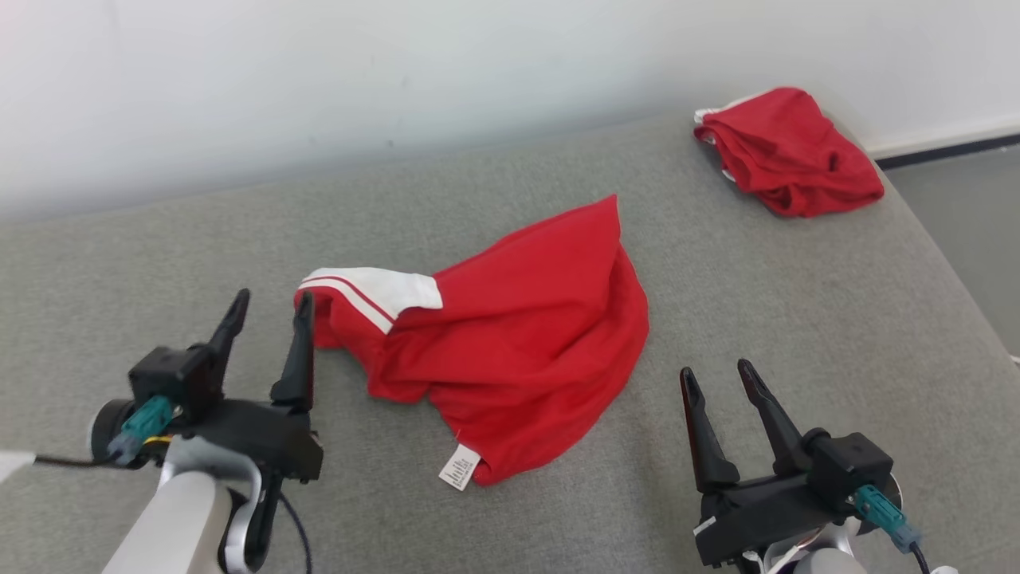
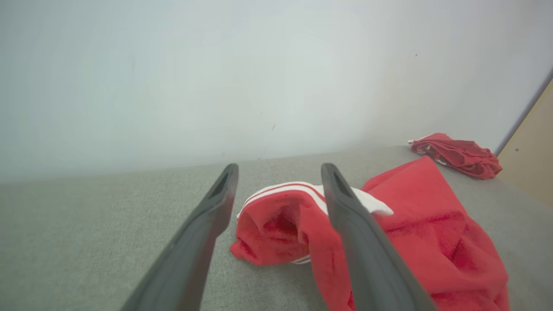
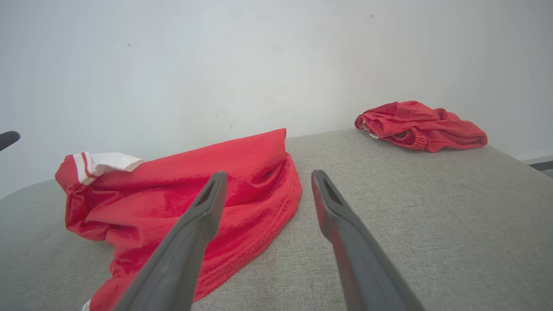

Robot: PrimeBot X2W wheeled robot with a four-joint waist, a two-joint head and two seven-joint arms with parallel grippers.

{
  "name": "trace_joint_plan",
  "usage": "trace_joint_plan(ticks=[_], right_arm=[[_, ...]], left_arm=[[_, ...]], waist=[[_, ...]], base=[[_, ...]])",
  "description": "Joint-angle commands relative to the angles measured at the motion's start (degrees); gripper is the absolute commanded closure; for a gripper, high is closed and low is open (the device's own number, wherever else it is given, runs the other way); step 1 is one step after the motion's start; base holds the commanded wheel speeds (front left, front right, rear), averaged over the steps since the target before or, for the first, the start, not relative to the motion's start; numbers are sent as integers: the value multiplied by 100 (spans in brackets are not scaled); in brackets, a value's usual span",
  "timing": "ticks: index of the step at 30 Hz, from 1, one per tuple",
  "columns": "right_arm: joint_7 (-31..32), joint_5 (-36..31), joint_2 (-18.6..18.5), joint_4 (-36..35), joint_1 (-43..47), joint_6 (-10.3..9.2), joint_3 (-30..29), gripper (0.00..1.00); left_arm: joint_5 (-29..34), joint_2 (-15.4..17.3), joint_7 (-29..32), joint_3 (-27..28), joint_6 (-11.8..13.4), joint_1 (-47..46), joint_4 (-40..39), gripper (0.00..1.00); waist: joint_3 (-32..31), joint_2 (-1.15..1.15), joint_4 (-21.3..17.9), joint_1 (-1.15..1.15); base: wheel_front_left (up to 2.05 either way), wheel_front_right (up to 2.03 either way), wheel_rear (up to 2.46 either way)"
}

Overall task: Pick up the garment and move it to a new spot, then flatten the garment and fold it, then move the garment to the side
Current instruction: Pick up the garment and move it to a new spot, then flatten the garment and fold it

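Note:
A crumpled red garment [image 1: 518, 319] with a white striped band [image 1: 374, 288] and a small white label [image 1: 460, 467] lies in the middle of the grey surface [image 1: 797, 303]. My left gripper [image 1: 271, 307] is open just left of the band end, its right finger close beside the cloth. From the left wrist, that band end of the garment [image 2: 276, 224] lies ahead between the fingers. My right gripper [image 1: 715, 375] stands open to the right of the garment, apart from it. In the right wrist view the garment [image 3: 194, 194] spreads ahead and to the left.
A second red garment [image 1: 789, 151] lies bunched at the far right corner of the surface, also seen as a heap [image 3: 419, 125] from the right wrist. A pale wall [image 1: 398, 80] runs behind. The surface's right edge drops to a grey floor [image 1: 972, 223].

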Motion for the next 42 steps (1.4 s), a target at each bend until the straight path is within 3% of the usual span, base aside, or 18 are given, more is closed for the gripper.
trace_joint_plan(ticks=[1,5,11,18,24,28,34,42], right_arm=[[-10,-46,0,-26,52,-14,-20,0],[56,-121,-1,-117,176,-14,-179,0],[158,-211,0,-308,390,-14,-431,0],[281,-255,3,-522,714,-14,-653,0],[373,-144,1,-661,968,-14,-699,0],[395,-118,-1,-657,1012,-14,-663,0],[450,-139,-2,-635,1023,-14,-694,0],[471,-139,-2,-627,987,-14,-678,0]], left_arm=[[50,48,-56,17,31,128,-60,0],[582,394,-232,32,467,583,-659,0],[738,790,-266,398,1196,1608,-1700,0],[564,1108,-289,936,1728,3004,-2840,0],[524,1032,-272,1012,1992,3787,-3226,0],[480,981,-282,988,1998,3898,-3211,0],[213,856,-313,1071,1789,3749,-3180,0],[325,883,-326,1026,1616,3584,-2994,0]], waist=[[-199,0,179,1],[-351,0,315,1],[-527,0,428,1],[-672,0,510,1],[-695,0,698,1],[-713,0,752,1],[-757,0,781,1],[-798,0,773,1]], base=[[0,0,0],[0,0,0],[0,0,0],[0,0,0],[0,0,0],[0,0,0],[0,0,0],[0,0,0]])
